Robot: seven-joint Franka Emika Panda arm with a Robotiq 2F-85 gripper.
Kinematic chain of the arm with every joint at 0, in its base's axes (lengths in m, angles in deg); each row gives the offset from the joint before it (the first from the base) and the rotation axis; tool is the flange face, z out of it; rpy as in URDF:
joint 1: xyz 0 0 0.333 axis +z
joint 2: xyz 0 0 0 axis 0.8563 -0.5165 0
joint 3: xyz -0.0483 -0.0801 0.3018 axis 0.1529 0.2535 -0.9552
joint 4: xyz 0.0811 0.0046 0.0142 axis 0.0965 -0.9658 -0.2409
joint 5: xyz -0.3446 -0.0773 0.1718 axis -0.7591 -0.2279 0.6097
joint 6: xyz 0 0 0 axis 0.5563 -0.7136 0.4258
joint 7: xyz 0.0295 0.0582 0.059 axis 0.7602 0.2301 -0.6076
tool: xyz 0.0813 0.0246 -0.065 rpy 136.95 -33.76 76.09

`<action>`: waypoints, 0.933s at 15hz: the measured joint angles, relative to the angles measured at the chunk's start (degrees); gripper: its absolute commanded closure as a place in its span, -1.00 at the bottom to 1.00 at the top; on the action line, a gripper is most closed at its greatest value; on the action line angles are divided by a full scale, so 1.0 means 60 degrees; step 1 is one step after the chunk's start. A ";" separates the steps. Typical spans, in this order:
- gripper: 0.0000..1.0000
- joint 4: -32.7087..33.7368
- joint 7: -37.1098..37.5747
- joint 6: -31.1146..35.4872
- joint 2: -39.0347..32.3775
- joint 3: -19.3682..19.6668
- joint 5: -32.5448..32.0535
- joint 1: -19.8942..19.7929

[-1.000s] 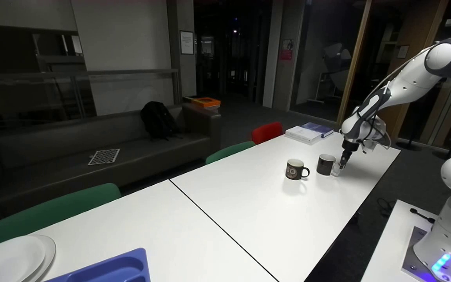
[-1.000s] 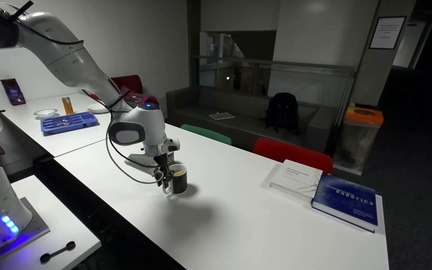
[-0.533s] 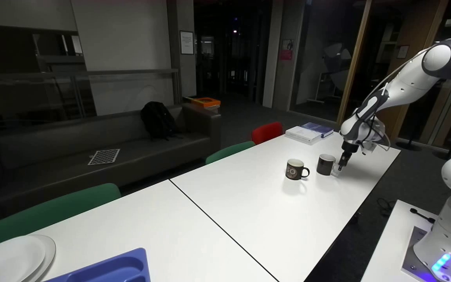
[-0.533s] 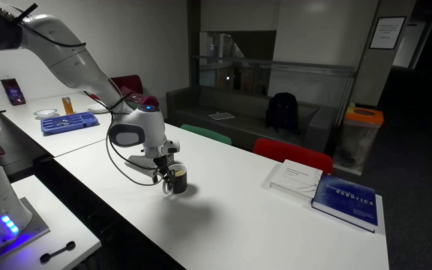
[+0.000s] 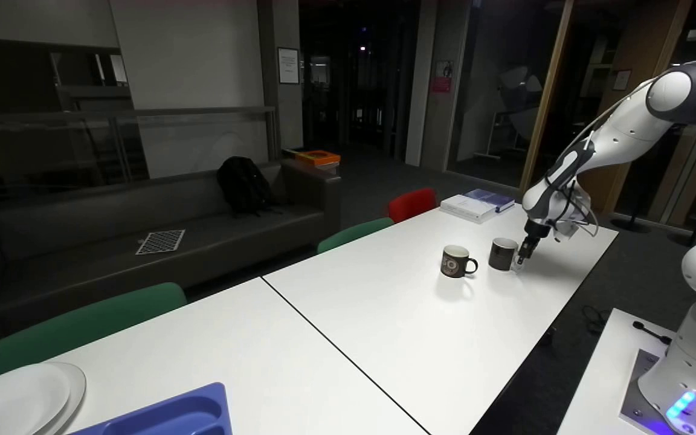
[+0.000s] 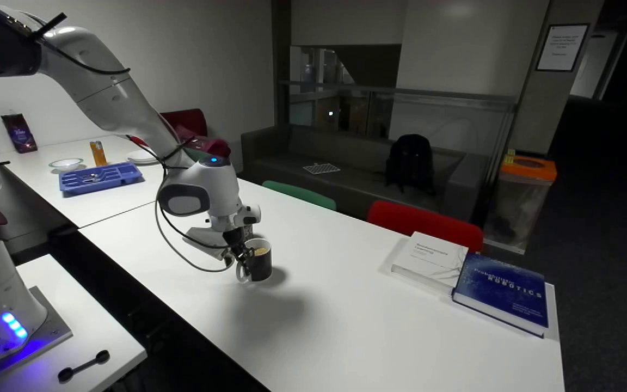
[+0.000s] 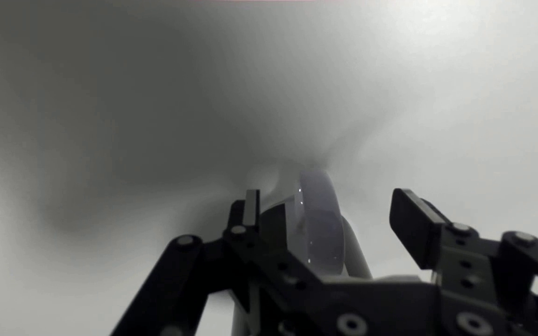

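The handle of the dark mug is straddled, unclasped, by the spread gripper. The mug is therefore supported upright by the white table, near a printed mug

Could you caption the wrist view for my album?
Black two-fingered gripper, open on either side of the pale curved handle of a dark cylindrical mug, above a shadowed white tabletop.
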 measured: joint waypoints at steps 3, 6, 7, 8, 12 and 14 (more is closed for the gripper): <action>0.56 0.0000 0.0000 0.0082 -0.0046 -0.0001 0.0001 0.0000; 1.00 0.0000 0.0000 0.0084 -0.0047 -0.0001 0.0001 0.0000; 0.96 0.0000 0.0000 0.0086 -0.0046 0.0000 0.0002 -0.0001; 0.90 0.0001 0.0000 0.0088 -0.0047 0.0000 0.0003 -0.0001; 0.90 0.0001 0.0000 0.0088 -0.0047 0.0000 0.0003 -0.0002; 0.90 0.0002 0.0000 0.0088 -0.0047 0.0000 0.0010 -0.0002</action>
